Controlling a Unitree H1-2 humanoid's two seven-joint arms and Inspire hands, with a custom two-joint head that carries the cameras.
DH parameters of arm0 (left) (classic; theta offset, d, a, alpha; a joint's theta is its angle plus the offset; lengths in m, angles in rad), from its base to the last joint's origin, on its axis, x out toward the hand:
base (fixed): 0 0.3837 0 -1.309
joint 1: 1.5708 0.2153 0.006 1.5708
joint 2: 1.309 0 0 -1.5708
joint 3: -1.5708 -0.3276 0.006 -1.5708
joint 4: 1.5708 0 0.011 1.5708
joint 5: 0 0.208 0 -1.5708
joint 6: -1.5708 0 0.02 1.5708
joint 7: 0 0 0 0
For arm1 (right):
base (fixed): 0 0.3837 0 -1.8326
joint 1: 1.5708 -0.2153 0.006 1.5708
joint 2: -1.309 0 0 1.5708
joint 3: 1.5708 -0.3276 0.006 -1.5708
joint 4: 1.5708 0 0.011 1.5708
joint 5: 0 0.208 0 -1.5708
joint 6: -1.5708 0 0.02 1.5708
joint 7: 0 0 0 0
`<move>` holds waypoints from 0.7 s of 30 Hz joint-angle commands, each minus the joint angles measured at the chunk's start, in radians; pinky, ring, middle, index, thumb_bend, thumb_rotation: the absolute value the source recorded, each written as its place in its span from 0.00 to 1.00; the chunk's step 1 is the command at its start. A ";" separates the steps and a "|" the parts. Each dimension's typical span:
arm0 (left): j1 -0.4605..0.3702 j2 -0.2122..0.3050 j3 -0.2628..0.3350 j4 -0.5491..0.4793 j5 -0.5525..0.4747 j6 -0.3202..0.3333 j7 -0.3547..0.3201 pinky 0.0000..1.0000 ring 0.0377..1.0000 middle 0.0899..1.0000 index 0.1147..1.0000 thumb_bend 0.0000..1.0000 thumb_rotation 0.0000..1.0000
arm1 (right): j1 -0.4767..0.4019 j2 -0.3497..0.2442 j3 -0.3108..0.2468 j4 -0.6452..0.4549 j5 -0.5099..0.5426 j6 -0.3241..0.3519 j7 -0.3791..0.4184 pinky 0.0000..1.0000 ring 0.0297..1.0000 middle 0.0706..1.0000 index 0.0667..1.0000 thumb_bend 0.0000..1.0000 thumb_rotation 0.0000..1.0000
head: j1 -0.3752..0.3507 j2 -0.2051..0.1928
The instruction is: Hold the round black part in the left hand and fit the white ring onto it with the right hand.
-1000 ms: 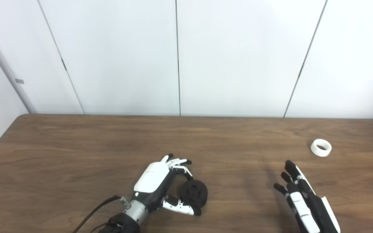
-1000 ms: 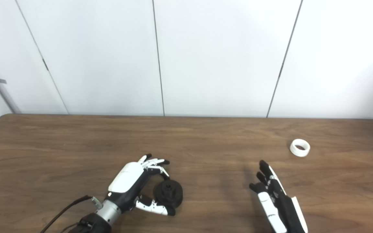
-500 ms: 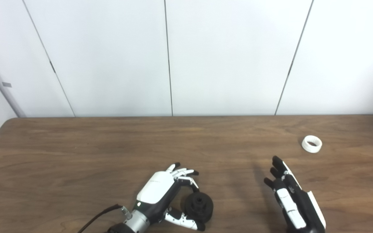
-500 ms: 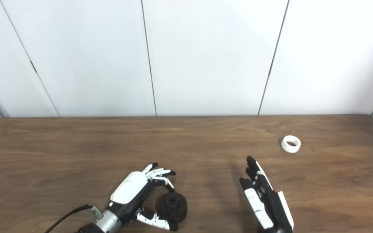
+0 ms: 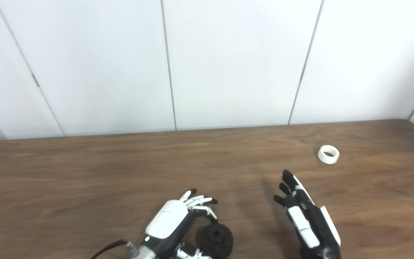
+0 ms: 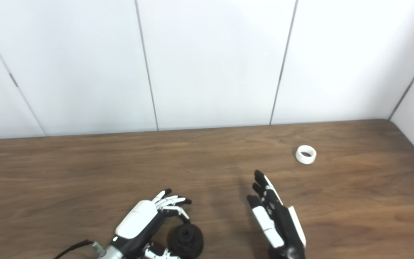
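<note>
While the left robot hand (image 5: 173, 225) cups the round black part (image 5: 215, 236) on the desk (image 5: 84, 180), the open right robot hand (image 5: 306, 219) sits well short of the white ring (image 5: 328, 154); a clumsy reach could knock it away.

Brown wooden table (image 5: 84, 172), white panelled wall (image 5: 228, 61)
</note>
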 commanded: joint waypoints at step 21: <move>-0.026 0.013 0.094 0.098 -0.079 -0.192 -0.082 1.00 0.88 0.84 0.41 0.51 0.05 | -0.131 -0.160 -0.175 -0.226 -0.693 0.304 0.009 0.66 0.78 0.79 0.74 0.64 0.63 | -0.242 -0.037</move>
